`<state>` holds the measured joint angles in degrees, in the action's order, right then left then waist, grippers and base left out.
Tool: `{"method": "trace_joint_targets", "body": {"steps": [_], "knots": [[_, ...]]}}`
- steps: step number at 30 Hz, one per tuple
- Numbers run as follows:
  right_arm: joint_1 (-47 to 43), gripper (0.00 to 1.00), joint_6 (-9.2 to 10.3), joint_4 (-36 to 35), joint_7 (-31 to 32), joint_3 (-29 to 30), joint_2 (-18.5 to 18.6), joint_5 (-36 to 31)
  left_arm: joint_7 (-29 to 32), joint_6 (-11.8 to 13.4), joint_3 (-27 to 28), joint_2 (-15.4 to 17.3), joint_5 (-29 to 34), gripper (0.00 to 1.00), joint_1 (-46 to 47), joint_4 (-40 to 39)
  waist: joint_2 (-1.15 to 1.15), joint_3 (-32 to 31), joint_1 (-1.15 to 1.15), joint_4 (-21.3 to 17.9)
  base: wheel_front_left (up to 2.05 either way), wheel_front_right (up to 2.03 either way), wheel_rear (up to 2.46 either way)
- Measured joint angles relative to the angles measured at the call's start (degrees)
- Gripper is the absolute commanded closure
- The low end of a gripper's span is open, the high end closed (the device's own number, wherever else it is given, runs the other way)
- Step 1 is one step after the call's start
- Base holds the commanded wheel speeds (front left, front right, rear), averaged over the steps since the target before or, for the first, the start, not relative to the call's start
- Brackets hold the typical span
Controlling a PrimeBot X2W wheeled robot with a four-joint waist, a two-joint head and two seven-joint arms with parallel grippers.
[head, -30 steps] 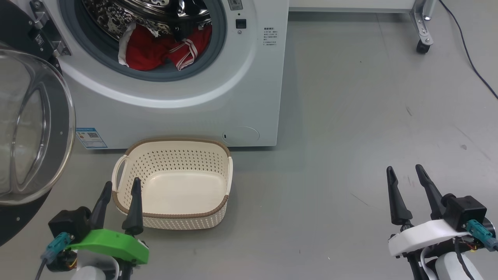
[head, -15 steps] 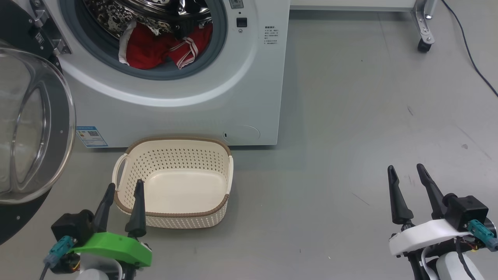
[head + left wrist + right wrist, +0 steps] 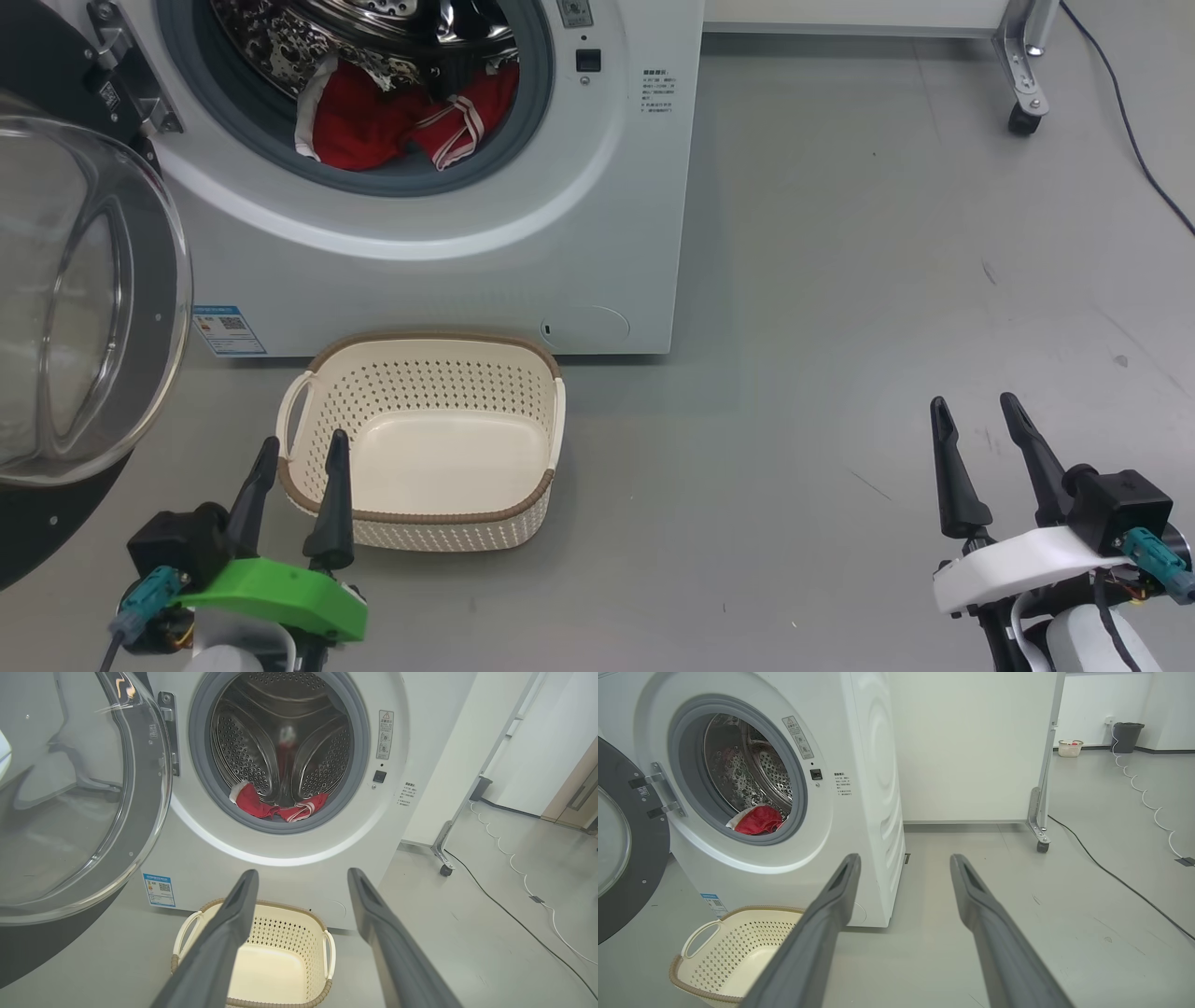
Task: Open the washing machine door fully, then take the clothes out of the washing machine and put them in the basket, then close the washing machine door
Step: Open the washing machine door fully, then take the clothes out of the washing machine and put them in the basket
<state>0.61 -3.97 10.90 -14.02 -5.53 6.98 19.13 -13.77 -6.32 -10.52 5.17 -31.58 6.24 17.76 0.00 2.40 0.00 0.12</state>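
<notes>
Clothes (image 3: 366, 133) in washing machine (image 3: 448, 271), basket (image 3: 439, 533) in front

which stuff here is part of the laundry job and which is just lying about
Job: washing machine, washing machine door, clothes, basket.
Lying about: white wheeled panel, black cable, grey bin.

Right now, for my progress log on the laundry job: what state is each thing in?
washing machine door: open, swung out to the left.
washing machine: open, loaded.
clothes: lying in the drum near its front lip.
basket: upright on the floor, empty.
left gripper: open, empty.
right gripper: open, empty.
</notes>
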Motion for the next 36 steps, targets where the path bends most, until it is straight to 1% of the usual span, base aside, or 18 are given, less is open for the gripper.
{"method": "trace_joint_targets", "body": {"steps": [13, 15, 16, 20, 36], "knots": [[-0.24, 0.0, -0.08, -0.27, 0.0, 0.1, -0.22, 0.0, -0.01, 0.0, -0.43, 0.16, 0.41, 0.0, -0.49, -0.58, 0.0, 0.07, 0.0, 0.16, 0.0, 0.0, 0.0], [-0.24, 0.0, -0.08, -0.3, -0.01, 0.1, -0.26, 0.0, -0.01, -0.02, -0.51, 0.03, -0.16, 0.0, -0.65, -0.73, 0.0, 0.14, 0.0, 0.14, 0.04, -0.04, 0.0], [-0.25, 0.0, -0.08, -0.3, -0.01, 0.1, -0.35, 0.0, -0.01, -0.04, -0.57, -0.16, -1.4, 0.0, -0.82, -1.15, 0.0, 0.22, 0.0, 0.12, 0.14, -0.14, 0.0], [-0.32, 0.0, -0.09, -0.33, -0.01, 0.1, -0.46, 0.0, -0.37, -0.04, -0.52, -0.14, -1.65, 0.0, -1.01, -1.64, 0.0, 0.41, 0.0, 0.12, 0.24, -0.24, 0.0], [-0.87, 0.0, -0.2, -0.44, -0.16, 0.2, -0.6, -0.01, -0.43, -0.11, -0.6, 0.01, -1.67, 0.0, -1.19, -2.54, 0.0, 1.06, 0.0, 0.31, 0.64, -0.64, 0.0]]}}
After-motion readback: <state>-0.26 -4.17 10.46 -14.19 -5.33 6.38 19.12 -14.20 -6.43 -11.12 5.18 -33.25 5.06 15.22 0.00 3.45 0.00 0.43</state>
